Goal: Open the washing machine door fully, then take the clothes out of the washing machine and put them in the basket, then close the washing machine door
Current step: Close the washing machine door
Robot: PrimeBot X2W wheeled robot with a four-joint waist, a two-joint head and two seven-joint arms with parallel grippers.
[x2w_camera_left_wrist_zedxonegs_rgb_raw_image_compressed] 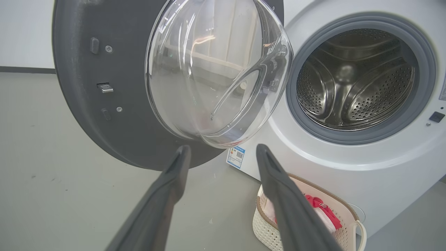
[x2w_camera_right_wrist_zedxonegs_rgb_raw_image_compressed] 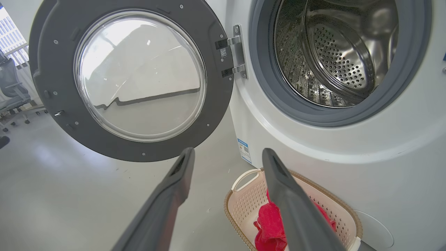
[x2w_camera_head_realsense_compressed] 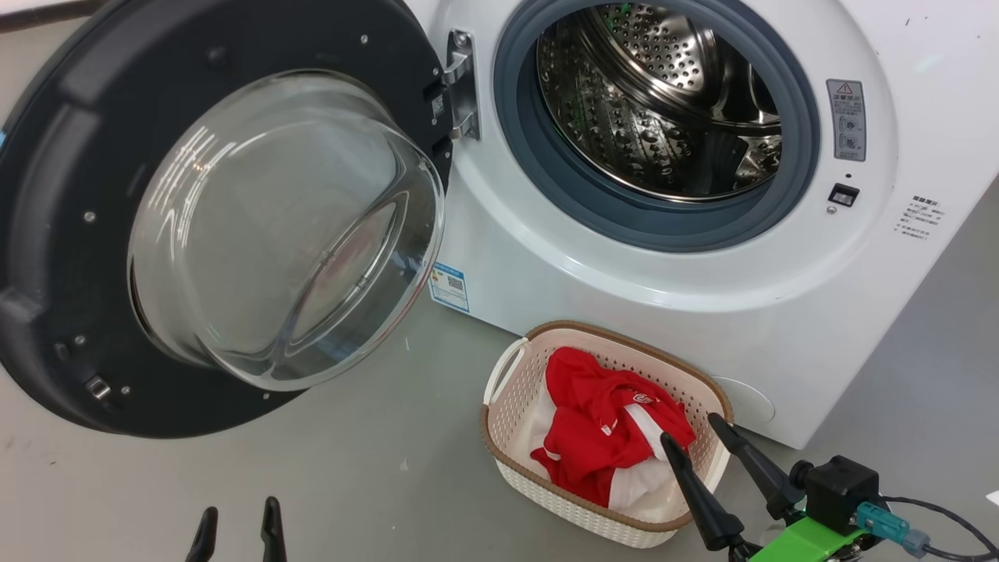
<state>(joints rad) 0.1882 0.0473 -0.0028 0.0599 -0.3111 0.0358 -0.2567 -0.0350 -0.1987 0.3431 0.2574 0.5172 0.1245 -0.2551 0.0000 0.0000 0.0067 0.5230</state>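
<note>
The washing machine stands with its door swung wide to the left, glass bowl bulging toward me. Its steel drum looks bare inside. The red and white clothes lie heaped in the cream basket on the floor in front of the washer. My right gripper hangs open at the basket's near right rim, fingertips over the clothes, holding nothing. My left gripper is open and low at the bottom left, below the door. The basket and door also show in the right wrist view.
Grey floor spreads between the door and the basket. A blue label sits low on the washer front. An office chair stands far off to the left in the right wrist view.
</note>
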